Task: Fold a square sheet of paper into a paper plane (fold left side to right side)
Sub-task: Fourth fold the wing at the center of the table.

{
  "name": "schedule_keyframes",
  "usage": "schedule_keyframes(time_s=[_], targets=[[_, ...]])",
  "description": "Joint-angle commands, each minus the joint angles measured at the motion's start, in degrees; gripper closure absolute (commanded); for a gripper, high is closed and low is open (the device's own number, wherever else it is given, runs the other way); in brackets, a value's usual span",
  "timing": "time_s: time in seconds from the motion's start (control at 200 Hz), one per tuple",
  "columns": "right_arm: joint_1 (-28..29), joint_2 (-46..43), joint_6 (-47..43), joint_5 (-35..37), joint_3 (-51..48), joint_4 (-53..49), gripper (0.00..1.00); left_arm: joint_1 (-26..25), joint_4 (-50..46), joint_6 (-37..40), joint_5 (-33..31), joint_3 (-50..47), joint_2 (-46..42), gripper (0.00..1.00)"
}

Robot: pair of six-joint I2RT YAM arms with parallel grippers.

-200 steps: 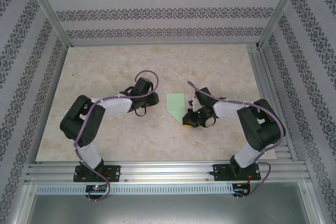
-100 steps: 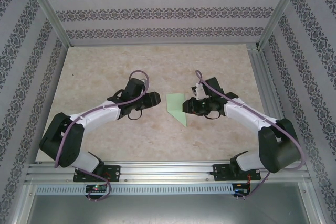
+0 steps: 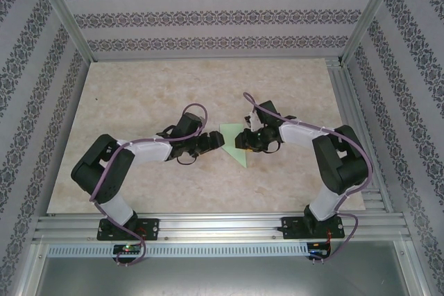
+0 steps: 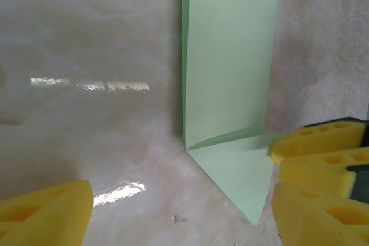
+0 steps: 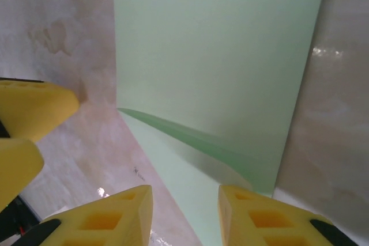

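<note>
The square sheet of paper (image 3: 234,143) lies flat around the middle of the bench (image 3: 139,88), and it isn't a square any more. It's a narrower strip now. In the left wrist view the sheet (image 4: 228,73) has a doubled edge down one long side, so I'd say the left-to-right fold is done. The near end also has a diagonal crease that brings it to a point, clearest in the right wrist view (image 5: 219,56). One corner fold looks finished, but it's nowhere near a slim dart yet. My guess is the remaining nose and wing folds are all still to do.

The two arms come in from either side of the sheet. The left arm (image 3: 139,149) has its jaws spread wide, one yellow pad (image 4: 43,214) far off to the side of the paper and the other close to the tip, gripping nothing. The right arm (image 3: 305,133) has its jaws parted a smaller way. Its pads (image 5: 109,217) sit either side of the pointed end with a clear gap between them, so they're open too, not pinching the sheet.

As for brands or text, I can't read any. The paper is plain, the pads are bare moulded plastic or rubber, and the walls (image 3: 208,19) carry only a repeating ornamental pattern.
</note>
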Motion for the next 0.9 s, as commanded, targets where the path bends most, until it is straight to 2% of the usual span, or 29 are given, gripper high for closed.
schedule_keyframes(time_s=[0.0, 0.335, 0.804, 0.899], targets=[[-0.88, 1.06, -1.98, 1.85, 0.91, 0.55, 0.65, -0.96, 3.02, -1.5, 1.58, 1.85, 1.08, 0.19], [-1.9, 1.17, -3.05, 2.51, -0.08, 0.42, 0.65, -2.94, 1.37, -1.34, 1.98, 6.32, 4.58, 0.26], [-2.51, 2.72, -3.39, 1.89, -0.43, 0.82, 0.67, -3.93, -2.17, -1.32, 0.05, 8.77, 6.9, 0.27], [-2.45, 3.07, -3.39, 1.64, -0.45, 0.86, 0.68, -4.11, -1.73, -1.57, 0.55, 9.17, 7.61, 0.29]])
